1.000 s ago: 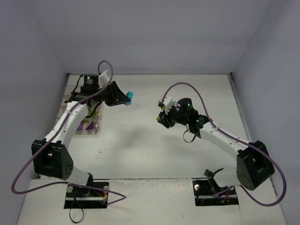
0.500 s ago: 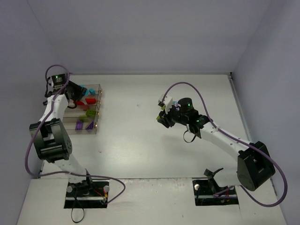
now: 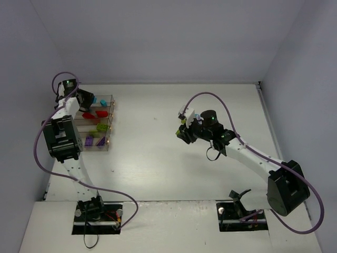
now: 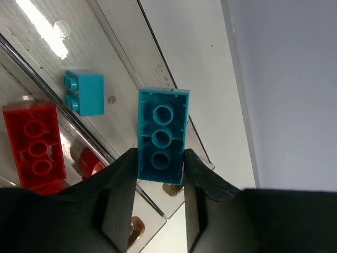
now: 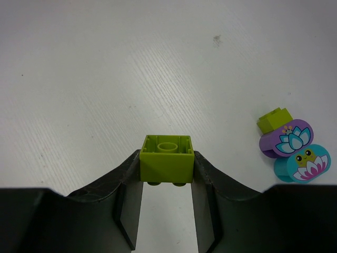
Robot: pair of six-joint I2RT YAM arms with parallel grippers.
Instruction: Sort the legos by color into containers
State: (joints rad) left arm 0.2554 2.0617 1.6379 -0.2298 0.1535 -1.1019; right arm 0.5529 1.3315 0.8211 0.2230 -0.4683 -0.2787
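The left gripper (image 4: 159, 171) is clamped on a glossy cyan brick (image 4: 162, 132), its hollow underside tubes showing, above the clear plastic containers (image 3: 108, 132) at the far left of the worktop (image 5: 95, 68). A smaller cyan brick (image 4: 86, 93) and a red brick (image 4: 34, 145) lie inside, though glare blurs the bin walls. The right gripper (image 5: 167, 176) pinches a square lime brick (image 5: 167, 159) over the faintly streaked worktop — its studs half hidden underneath.

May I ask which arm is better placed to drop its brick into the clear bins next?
Left: the left pincer holds a cyan studded brick over the clear plastic bins, while the right pincer grips a lime green brick far from them.
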